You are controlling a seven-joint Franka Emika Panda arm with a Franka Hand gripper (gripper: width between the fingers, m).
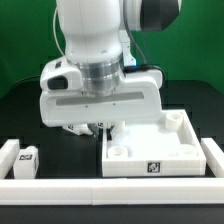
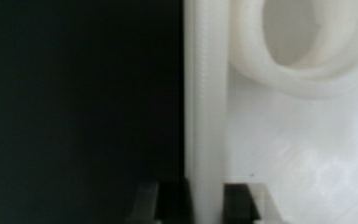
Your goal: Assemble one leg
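Note:
One leg [image 1: 28,158], a small white post with a black-and-white tag, stands at the exterior view's left, apart from the gripper. The large white panel [image 1: 160,150] with a raised rim lies at the front right. My gripper [image 1: 99,128] is down at the middle of the panel's left side. In the wrist view the gripper [image 2: 206,202] straddles the panel's rim [image 2: 204,100]. A dark fingertip [image 2: 167,203] sits against each side of the rim, so the gripper is shut on it. A round socket [image 2: 309,50] in the panel shows beside the rim. No leg shows in the wrist view.
The white L-shaped border rail [image 1: 110,190] runs along the front and up the exterior view's right side [image 1: 213,155], with the panel close to it. The black table [image 1: 30,110] lies to the left. The arm's body hides the area behind the panel.

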